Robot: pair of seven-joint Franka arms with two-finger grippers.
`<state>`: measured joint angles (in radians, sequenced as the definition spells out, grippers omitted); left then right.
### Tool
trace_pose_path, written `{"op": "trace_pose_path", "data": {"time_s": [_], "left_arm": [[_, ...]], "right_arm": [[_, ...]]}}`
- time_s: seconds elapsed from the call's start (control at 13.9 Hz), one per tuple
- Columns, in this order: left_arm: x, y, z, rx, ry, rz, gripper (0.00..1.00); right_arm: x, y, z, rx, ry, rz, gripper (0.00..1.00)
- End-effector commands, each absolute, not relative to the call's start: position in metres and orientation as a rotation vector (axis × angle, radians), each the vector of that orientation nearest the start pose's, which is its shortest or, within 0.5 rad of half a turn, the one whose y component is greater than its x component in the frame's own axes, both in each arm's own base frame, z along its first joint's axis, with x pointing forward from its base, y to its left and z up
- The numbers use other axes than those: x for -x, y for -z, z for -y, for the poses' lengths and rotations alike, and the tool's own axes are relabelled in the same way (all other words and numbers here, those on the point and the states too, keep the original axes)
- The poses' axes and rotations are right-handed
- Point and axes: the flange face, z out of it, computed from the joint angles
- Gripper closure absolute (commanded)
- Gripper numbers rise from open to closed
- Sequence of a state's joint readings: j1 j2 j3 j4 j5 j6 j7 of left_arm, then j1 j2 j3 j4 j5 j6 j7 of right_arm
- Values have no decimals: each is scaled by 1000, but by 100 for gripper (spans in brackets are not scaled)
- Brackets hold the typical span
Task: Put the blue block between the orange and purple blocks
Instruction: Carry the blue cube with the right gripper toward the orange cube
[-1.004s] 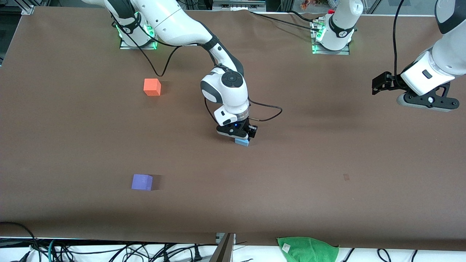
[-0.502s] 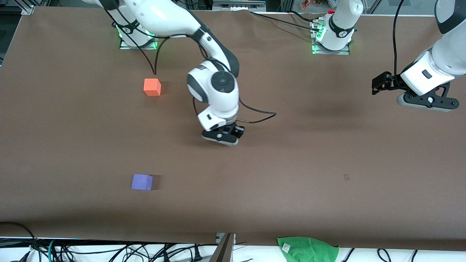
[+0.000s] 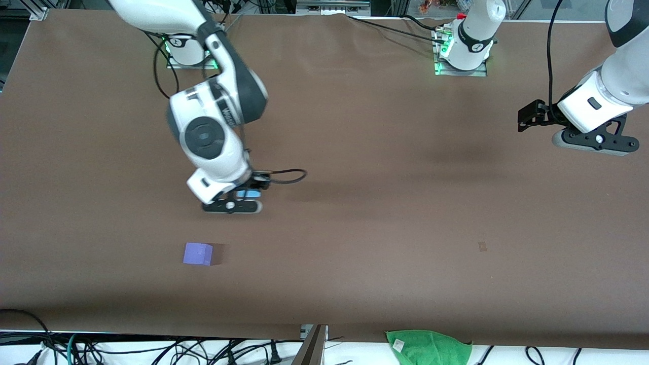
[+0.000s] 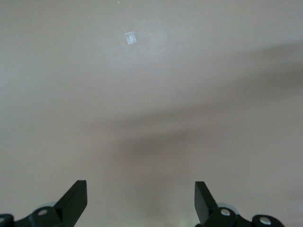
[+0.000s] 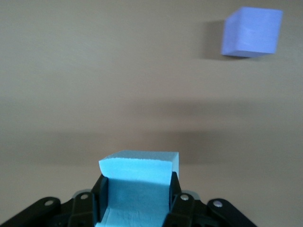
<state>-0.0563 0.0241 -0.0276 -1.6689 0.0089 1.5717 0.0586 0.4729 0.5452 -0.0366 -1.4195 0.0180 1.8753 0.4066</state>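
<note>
right tool (image 3: pixel 247 196) clamped on level blue block (image 5: pixel 138 182), above table, purple block (image 3: pixel 197 253) nearer camera, left tool (image 4: pixel 141 201) apart

Two glossy white robot arms with dark grey joint bands and black two-finger grippers, the right gripper (image 3: pixel 238 203) and left gripper (image 3: pixel 527 119); black cables trail, green lights glow at both bases.
</note>
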Motion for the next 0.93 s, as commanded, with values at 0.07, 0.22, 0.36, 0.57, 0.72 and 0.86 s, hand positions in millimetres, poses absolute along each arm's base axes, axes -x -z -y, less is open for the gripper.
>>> {"op": "trace_pose_path", "data": {"time_s": [0.07, 0.22, 0.36, 0.57, 0.72, 0.86], "left_arm": [[-553, -569, 47, 3114, -175, -224, 0], [-553, -569, 47, 3114, -175, -224, 0], [-553, -569, 47, 3112, -174, -224, 0], [-552, -570, 47, 3114, -172, -224, 0], [-551, -569, 47, 3113, -187, -224, 0], [-551, -569, 47, 3113, -187, -224, 0]], "right_arm": [[-617, -360, -200, 3071, -164, 170, 61], [-607, -347, -172, 3063, -128, 150, 61], [-598, -334, -159, 3066, -101, 119, 61], [-583, -308, -136, 3028, -13, -4, 61], [-575, -290, -129, 3030, 47, -32, 61], [-567, -275, -124, 3031, 105, -44, 61]]}}
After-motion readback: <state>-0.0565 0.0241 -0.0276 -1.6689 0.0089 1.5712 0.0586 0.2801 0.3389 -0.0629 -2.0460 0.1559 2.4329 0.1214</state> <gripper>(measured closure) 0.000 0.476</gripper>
